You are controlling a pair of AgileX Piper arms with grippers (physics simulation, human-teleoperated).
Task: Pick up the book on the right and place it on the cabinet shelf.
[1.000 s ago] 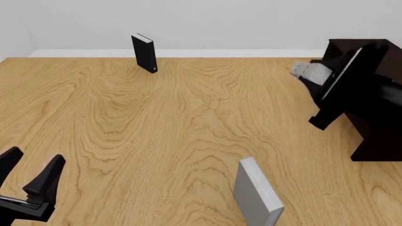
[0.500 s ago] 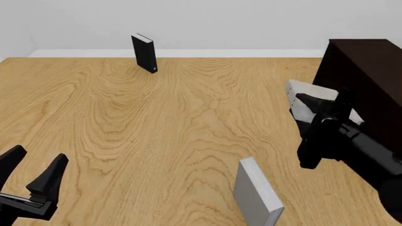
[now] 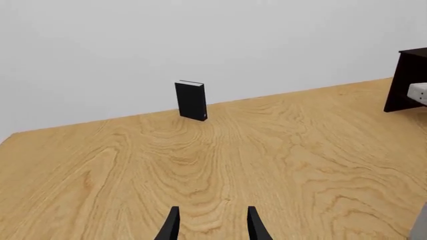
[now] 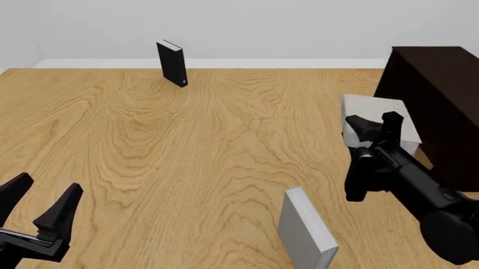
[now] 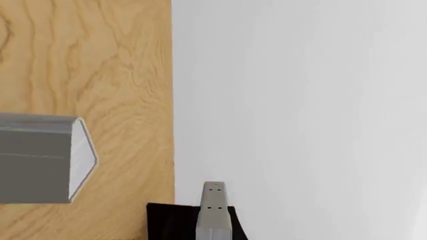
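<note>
Wooden table [image 4: 187, 145], far right: grey book [image 4: 374, 115] clamped between right fingers [image 4: 364, 128] beside dark cabinet [image 4: 438, 89]; left fingers [image 4: 64, 207] spread wide, empty.

A black book [image 4: 172, 62] stands upright at the table's [image 4: 187, 145] far edge; a second grey book [image 4: 305, 232] stands near.

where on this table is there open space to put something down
The wide wooden tabletop is bare between the upright black book, the left gripper and the near grey slab book. It is crowded on the right: right gripper, light-grey book, dark cabinet.
</note>
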